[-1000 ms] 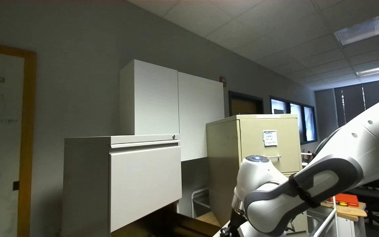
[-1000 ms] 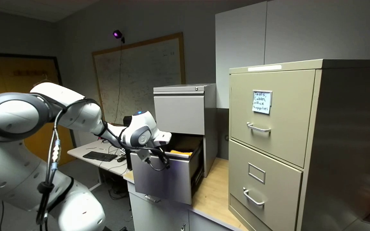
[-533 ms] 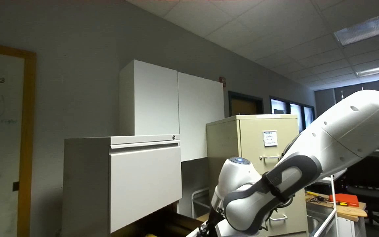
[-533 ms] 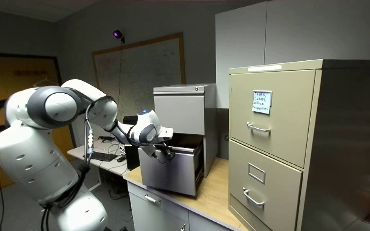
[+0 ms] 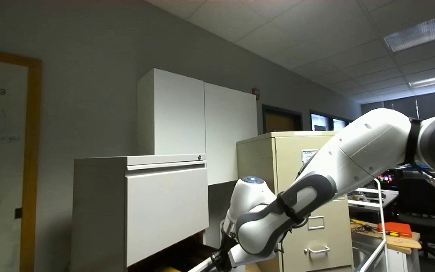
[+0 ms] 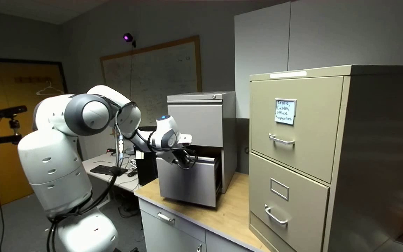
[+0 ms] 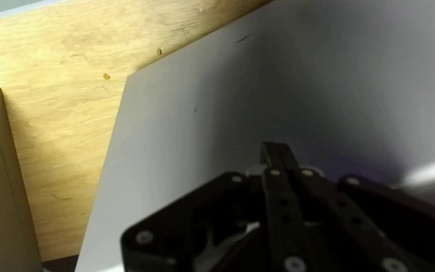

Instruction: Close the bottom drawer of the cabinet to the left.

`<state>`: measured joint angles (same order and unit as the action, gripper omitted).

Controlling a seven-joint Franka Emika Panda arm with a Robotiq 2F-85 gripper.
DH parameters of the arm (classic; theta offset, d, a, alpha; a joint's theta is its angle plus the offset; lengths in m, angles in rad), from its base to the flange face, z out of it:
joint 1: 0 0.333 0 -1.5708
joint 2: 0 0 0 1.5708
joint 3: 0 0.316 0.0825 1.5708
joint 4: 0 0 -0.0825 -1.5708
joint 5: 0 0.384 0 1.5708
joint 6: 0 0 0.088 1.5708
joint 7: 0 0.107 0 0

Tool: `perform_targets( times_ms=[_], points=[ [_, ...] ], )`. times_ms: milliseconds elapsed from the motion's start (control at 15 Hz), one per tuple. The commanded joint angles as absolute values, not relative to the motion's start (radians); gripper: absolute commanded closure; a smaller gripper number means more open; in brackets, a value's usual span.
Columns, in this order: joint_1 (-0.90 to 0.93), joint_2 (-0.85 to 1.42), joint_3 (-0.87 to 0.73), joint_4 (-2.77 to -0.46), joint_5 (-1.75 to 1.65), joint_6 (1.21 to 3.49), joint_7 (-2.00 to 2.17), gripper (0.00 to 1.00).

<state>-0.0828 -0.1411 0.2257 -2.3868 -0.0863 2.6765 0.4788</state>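
Wrist view: black two-fingered gripper (image 7: pixel 276 146), its fingers drawn together with nothing seen between them; the tips are dark and blurred, so touch cannot be confirmed, though pushing contact seems likely.
Wide flat-fronted pale metal bottom drawer (image 7: pixel 172 124): since a second ago it has slid inward, yet it remains part-way out of the low, wide, off-white metal file cabinet (image 6: pixel 201 122); the push appears to be working, the task well under way.
White-and-grey jointed arm (image 6: pixel 91 117): it has advanced along with the drawer, so more straight pushing should finish the job; slipping off the front is the likely risk.
Dark drawer interior (image 6: pixel 206 151): both exterior views show this remaining gap, which the wrist view does not; a yellow item (image 5: pixel 167 269), cut off by the frame, shows inside it in an exterior view.
Pale wood worktop (image 7: pixel 59 158): the wrist view shows it running between the drawer front and the narrower beige metal filing cabinet (image 6: pixel 313 154), of which only a corner appears there.
Tall white two-door cupboard (image 5: pixel 198 124): farthest back, visible in both exterior views, absent from the wrist view.
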Motion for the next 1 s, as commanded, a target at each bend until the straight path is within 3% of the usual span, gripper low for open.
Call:
perform_targets(
  times_ms=[0, 267, 933],
  points=[
    [-0.033, -0.041, 0.183, -2.200, -0.091, 2.628, 0.426, 1.00],
    [0.007, 0.026, 0.154, -2.085, -0.077, 2.607, 0.366, 1.00],
    [-0.015, 0.202, 0.180, -1.990, 0.231, 2.921, 0.125, 1.00]
  ],
)
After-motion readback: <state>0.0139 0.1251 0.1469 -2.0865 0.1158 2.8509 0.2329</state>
